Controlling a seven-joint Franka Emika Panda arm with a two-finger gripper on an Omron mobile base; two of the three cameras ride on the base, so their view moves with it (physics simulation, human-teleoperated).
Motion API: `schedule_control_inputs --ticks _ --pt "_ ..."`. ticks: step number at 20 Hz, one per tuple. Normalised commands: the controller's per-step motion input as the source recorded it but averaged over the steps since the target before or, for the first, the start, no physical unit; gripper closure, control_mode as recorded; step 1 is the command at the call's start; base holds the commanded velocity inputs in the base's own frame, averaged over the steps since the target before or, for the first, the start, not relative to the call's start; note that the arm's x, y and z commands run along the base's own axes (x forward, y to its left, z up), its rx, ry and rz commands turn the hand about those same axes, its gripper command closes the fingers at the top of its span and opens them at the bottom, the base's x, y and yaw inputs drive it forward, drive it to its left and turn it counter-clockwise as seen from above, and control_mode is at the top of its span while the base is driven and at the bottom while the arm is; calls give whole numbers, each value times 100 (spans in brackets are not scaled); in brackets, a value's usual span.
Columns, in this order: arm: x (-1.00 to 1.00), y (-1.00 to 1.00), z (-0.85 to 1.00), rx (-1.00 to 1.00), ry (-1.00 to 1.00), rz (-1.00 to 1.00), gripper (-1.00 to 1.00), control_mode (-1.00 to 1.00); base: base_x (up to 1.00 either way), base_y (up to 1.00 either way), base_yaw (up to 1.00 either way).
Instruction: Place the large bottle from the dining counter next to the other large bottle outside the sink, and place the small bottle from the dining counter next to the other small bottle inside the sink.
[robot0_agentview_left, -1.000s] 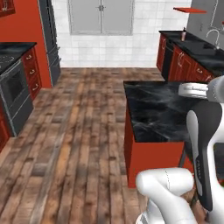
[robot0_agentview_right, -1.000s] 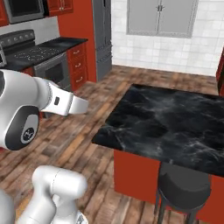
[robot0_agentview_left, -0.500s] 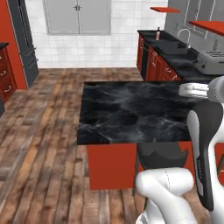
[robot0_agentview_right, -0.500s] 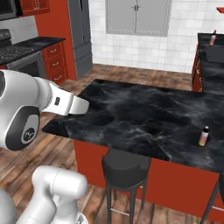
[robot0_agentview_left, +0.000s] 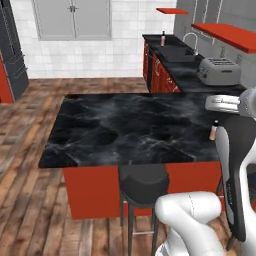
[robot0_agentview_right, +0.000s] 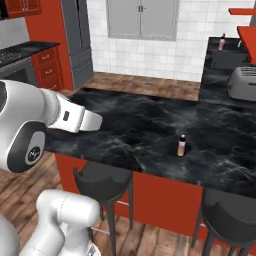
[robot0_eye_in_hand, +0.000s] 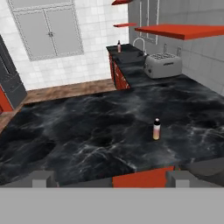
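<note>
The gripper (robot0_eye_in_hand: 107, 179) stands wide open with nothing between its fingers, raised above the near edge of the dining counter (robot0_agentview_left: 135, 130) and looking across it. Nothing has been picked up, so by the look of things the task is at its very start.

1 bottle (robot0_eye_in_hand: 156, 129) stands upright on the dining counter, toward the arm's right and well apart from the gripper. In the right base view the same bottle (robot0_agentview_right: 182, 145) sits near the front edge, above the gap between 2 stools (robot0_agentview_right: 102, 182); in the left base view it (robot0_agentview_left: 214, 131) is partly behind the arm. It has a dark cap and a pale orange body. It looks like the small one, though at this size I cannot be sure, and I cannot make out a 2nd bottle on the counter.

Far back, on the counter along the wall, another bottle (robot0_eye_in_hand: 119, 46) stands beside the sink (robot0_eye_in_hand: 129, 56) with its curved tap (robot0_eye_in_hand: 139, 43), outside the basin. That is likely the large bottle's partner. The inside of the sink is too dark and distant to show a small bottle. A toaster (robot0_eye_in_hand: 162, 64) sits between the sink and the dining counter.

Still left: reach and grasp each bottle, carry each to the sink area, set 1 beside the outside bottle and 1 in the basin.
</note>
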Motion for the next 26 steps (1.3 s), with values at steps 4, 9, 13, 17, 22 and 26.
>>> schedule_control_inputs --ticks 4,9,13,17,22,26 --pt "0 0 0 0 0 0 -100 100 15 -69 0" --pt "0 0 0 0 0 0 -100 100 19 -60 0" --pt "0 0 0 0 0 0 -100 100 45 -31 2" --pt "0 0 0 0 0 0 -100 100 63 -31 4" --pt "0 0 0 0 0 0 -100 100 67 -35 3" --pt "0 0 0 0 0 0 -100 100 55 -47 -10"
